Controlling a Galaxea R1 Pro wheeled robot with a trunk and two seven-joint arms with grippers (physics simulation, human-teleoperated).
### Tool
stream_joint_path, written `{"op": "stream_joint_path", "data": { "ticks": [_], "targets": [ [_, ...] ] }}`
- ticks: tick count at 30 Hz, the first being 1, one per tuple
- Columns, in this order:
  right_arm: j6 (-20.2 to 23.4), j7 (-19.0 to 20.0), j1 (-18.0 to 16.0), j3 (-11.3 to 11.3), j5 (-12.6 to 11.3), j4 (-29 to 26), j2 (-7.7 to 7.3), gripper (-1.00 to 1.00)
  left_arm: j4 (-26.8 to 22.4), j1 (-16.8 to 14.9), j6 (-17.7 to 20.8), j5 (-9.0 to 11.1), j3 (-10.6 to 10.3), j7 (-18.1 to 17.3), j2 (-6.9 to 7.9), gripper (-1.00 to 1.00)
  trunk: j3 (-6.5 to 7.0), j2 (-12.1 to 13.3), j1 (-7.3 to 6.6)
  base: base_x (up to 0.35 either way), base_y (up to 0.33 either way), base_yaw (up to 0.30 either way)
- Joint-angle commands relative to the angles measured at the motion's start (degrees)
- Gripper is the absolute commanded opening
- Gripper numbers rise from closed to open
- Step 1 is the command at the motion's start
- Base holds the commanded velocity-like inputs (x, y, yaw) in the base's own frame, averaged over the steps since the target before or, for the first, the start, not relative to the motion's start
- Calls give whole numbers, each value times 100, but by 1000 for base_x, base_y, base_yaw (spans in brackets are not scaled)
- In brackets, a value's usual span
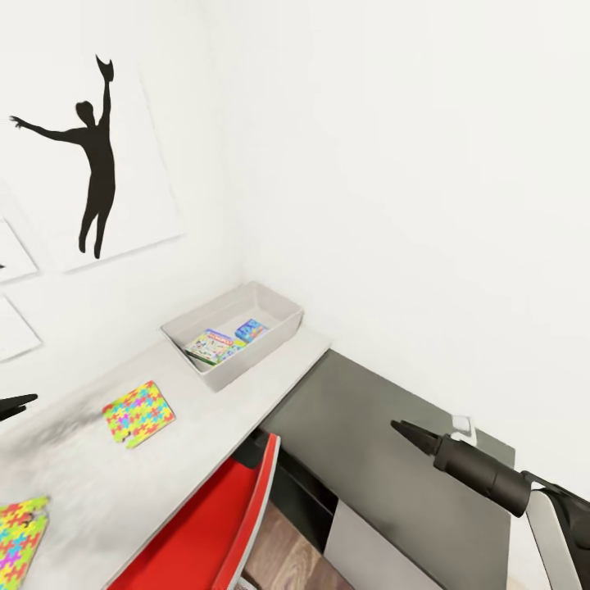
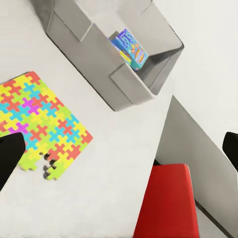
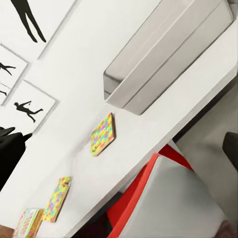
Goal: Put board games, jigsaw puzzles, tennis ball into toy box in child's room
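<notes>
The light grey toy box [image 1: 279,305] stands at the far end of the pale table [image 1: 205,426], against the wall. Two board games [image 1: 213,347] [image 1: 251,330] lie inside it. One jigsaw puzzle [image 1: 138,413] lies on the table short of the box, and a second [image 1: 18,534] sits nearer me. A third board game [image 3: 29,223] lies beyond that puzzle in the right wrist view. My left gripper [image 1: 20,403] hovers open above the table, over the first puzzle [image 2: 39,121]. My right gripper [image 1: 403,428] is open and empty over the dark corner section. The tennis ball and bed are out of view.
A red chair [image 1: 233,516] is tucked under the table in front of the toy box. The dark grey corner section [image 1: 369,426] carries a small white object [image 1: 463,426] by the wall. Black silhouette prints [image 1: 94,156] hang above the table.
</notes>
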Motion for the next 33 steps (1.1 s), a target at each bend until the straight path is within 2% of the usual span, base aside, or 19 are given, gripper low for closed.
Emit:
{"op": "stream_joint_path", "data": {
  "ticks": [1,14,25,33],
  "targets": [
    [29,8,-3,-5,-13,-2,-2,100,-2,-13,61,-61,16,-47,-4,100,-11,-12,3,-2,1,286],
    [29,12,-3,-5,-13,-1,-4,100,-2,-14,55,-61,16,-47,-4,100,-11,-12,3,-1,6,286],
    [29,9,-3,-5,-13,-1,-5,100,20,-13,54,-65,16,-47,-4,100,-11,-12,3,0,146,286],
    [29,13,-3,-7,-13,-9,-6,100,24,-13,53,-67,10,-47,-16,100,-11,-12,3,0,45,286]
  ]
}}
